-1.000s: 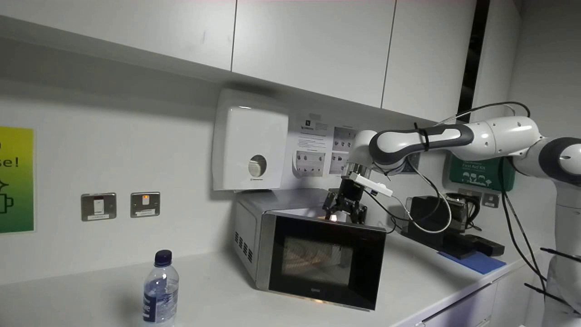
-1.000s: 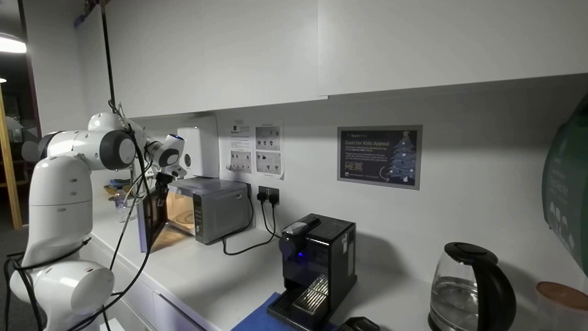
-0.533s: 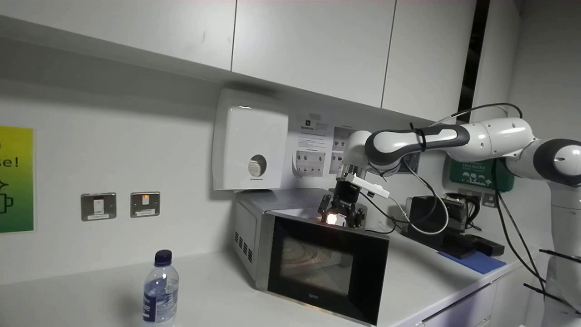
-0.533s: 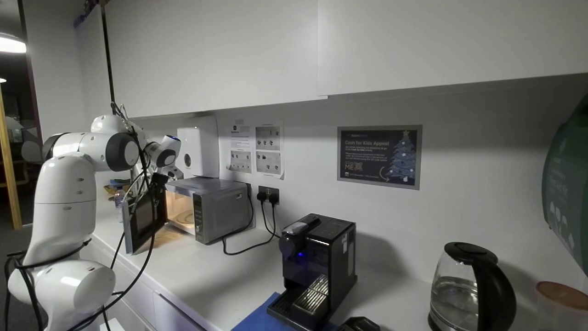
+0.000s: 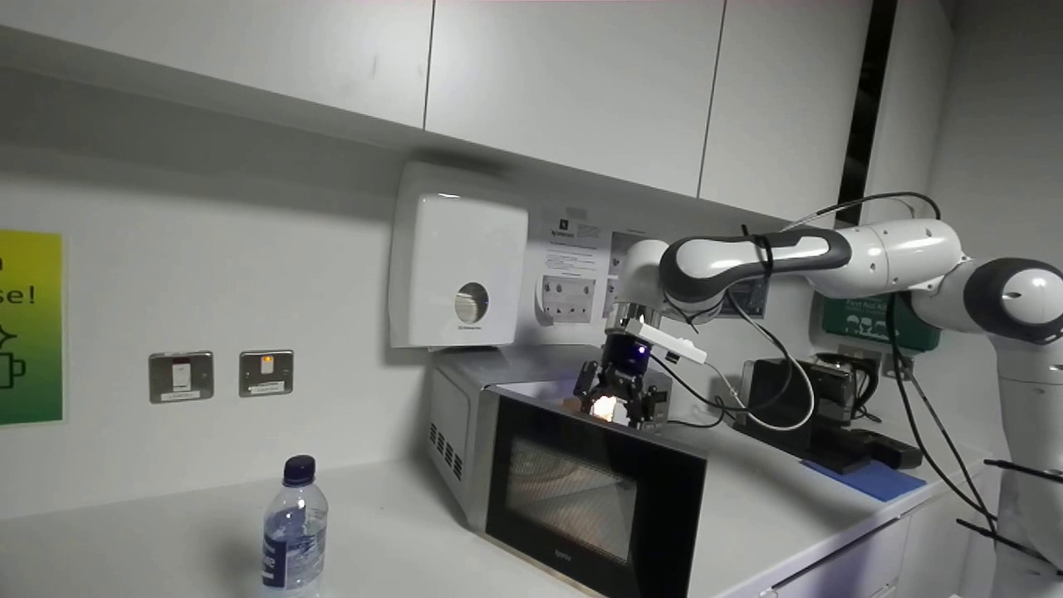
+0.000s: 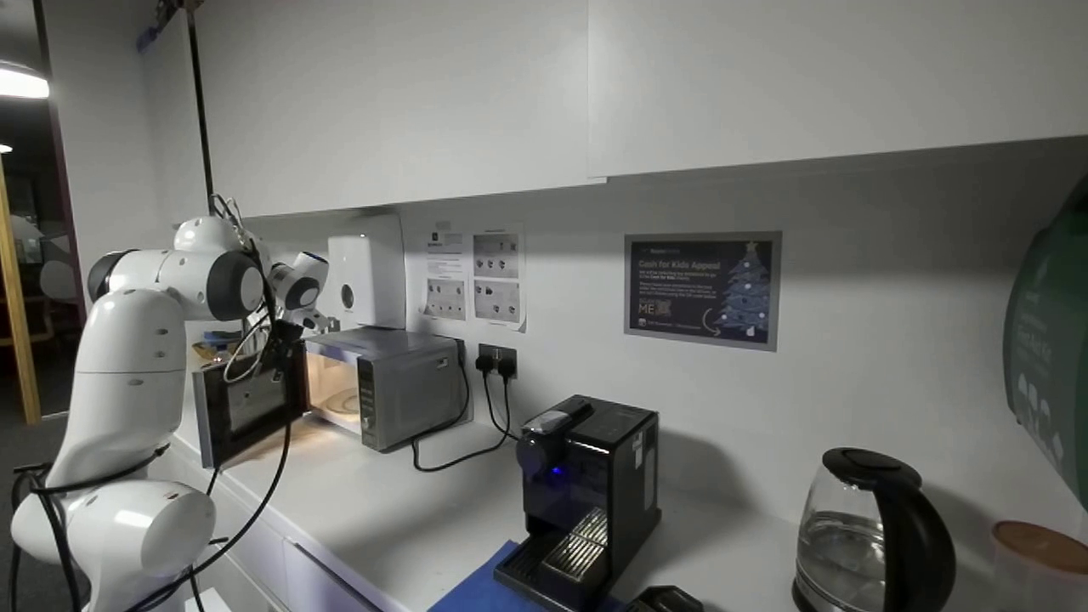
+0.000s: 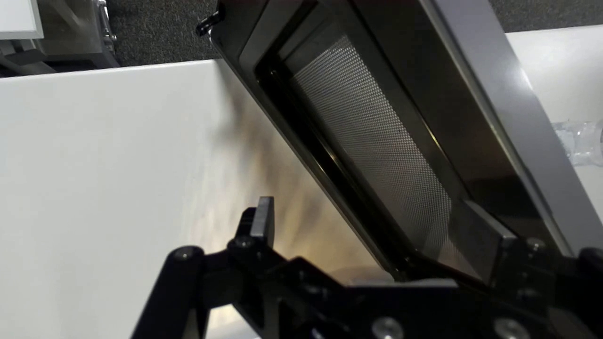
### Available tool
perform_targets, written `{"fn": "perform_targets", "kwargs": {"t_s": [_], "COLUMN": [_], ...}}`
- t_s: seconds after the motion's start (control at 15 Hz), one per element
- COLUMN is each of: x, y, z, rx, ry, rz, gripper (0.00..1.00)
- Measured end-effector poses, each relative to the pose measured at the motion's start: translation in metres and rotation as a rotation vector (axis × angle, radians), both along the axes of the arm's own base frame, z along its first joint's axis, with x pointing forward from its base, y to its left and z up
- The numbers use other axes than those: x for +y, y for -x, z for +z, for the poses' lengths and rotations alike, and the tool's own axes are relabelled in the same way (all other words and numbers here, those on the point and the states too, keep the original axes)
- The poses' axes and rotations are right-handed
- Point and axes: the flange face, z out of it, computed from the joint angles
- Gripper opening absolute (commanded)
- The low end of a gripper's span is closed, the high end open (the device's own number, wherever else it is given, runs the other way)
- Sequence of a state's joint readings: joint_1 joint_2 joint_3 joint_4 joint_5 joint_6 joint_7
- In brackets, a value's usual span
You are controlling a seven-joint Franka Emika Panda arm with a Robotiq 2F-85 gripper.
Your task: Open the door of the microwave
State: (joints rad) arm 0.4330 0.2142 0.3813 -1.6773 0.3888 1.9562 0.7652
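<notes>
- Near left on the counter (image 5: 390, 540), I see a water bottle (image 5: 295, 531) standing upright; it might deserve watching if the swing goes much further.
- Right of it in an exterior view, the door (image 5: 594, 490) stands well ajar, its left side at the hinge, its right edge reaching toward the near side.
- Just beyond that door is my gripper (image 5: 610, 407), pointing down. Its 2 fingers (image 7: 264, 221) are spread wide with nothing held; 1 stands at the door's inner face, though I can't tell whether it touches.
- Farther back on the counter sits the microwave (image 6: 404, 387), its lit cavity (image 6: 333, 387) exposed.
- I judge the step in hand to be pushing the door outward from inside, mostly done. The next move seems to call for steady pressure toward the near left, then taking the spread fingers clear.
</notes>
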Motion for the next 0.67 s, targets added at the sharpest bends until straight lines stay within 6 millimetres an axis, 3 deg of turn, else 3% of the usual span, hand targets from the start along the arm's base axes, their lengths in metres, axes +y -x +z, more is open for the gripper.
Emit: {"fn": "perform_targets", "kwargs": {"t_s": [0.67], "x": [0.0061], "y": [-0.0111], "z": [-0.0051], "rx": [-0.004], "ry": [-0.022], "rz": [0.037], "gripper": [1.0]}}
